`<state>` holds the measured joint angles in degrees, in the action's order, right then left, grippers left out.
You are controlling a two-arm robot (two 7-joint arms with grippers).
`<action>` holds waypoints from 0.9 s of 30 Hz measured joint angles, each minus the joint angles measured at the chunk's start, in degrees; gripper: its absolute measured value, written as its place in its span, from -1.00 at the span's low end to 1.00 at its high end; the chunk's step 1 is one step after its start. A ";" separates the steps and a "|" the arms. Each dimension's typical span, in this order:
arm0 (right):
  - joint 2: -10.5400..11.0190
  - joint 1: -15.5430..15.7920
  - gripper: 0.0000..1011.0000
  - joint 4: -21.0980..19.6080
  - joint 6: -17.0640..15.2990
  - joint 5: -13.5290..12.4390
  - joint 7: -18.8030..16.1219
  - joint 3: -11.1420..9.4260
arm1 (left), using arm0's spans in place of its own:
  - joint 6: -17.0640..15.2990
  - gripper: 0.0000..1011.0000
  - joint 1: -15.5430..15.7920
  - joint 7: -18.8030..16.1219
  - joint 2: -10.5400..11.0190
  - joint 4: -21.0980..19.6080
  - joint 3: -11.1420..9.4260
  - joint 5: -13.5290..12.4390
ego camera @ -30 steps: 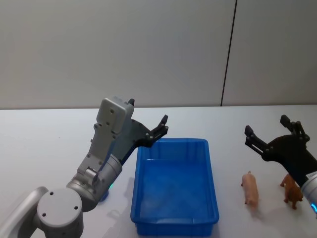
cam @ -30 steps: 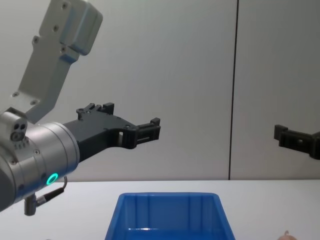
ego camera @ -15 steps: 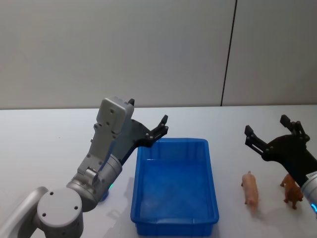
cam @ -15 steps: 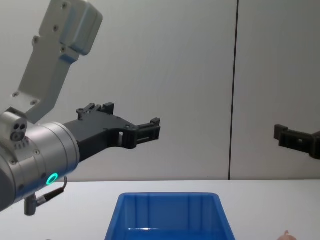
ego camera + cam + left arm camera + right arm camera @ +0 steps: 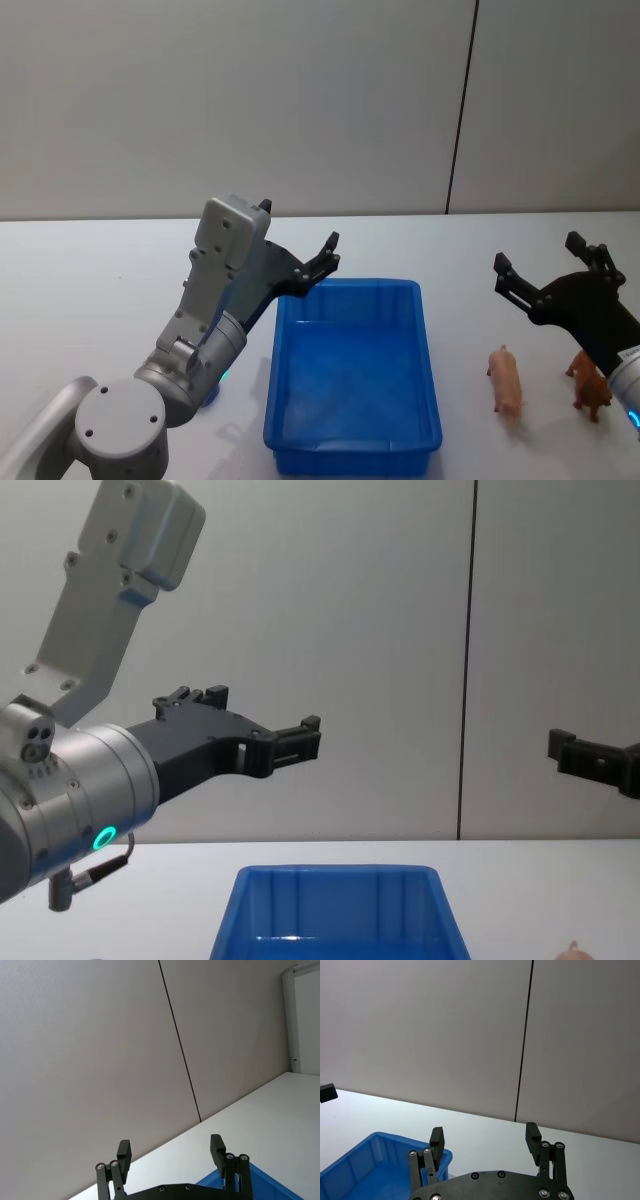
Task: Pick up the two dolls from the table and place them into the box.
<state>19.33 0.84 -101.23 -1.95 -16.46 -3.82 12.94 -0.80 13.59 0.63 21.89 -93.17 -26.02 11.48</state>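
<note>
Head view: spread right claw [image 5: 538, 256] is hovering near smooth pale-pink plastic pig doll [image 5: 506, 380]; probably light, rigid, slick, so pinch flanks; left claw [image 5: 300, 228] is idling, spread.

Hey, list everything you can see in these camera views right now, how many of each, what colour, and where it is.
box: one, bright blue, on the table in front of the robot, about mid-width.
pink figure: one, pale peach-pink, standing on the table just right of the box.
brown animal: one, tan-brown, on the table right of the pink figure, apart from it.
table: one, white, under everything.
wall: grey panels with one dark vertical seam, behind the table.
left gripper: one, black fingers on a grey arm, open, raised by the box's far left corner.
right gripper: one, black, open, raised on the right near the two toys.
</note>
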 joint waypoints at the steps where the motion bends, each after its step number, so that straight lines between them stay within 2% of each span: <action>1: 0.00 0.00 0.98 0.00 0.00 0.00 0.00 0.00 | 0.00 0.98 0.00 0.00 0.00 0.00 0.00 0.00; 15: 0.60 0.37 0.98 -0.09 0.35 -0.02 -0.02 -0.49 | 0.00 0.98 0.00 0.00 0.00 0.00 0.00 0.00; 19: 1.89 1.47 0.98 -0.68 0.57 -0.65 0.53 -1.39 | 0.00 0.98 0.00 0.00 0.00 0.00 0.00 0.00; 27: 6.26 6.48 0.98 -2.75 -0.09 -2.79 3.20 -4.38 | 0.00 0.98 0.00 0.00 0.00 -0.01 0.00 0.00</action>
<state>25.60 7.32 -103.98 -2.04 -19.26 -0.62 8.56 -0.79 13.59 0.63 21.89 -93.18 -26.02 11.48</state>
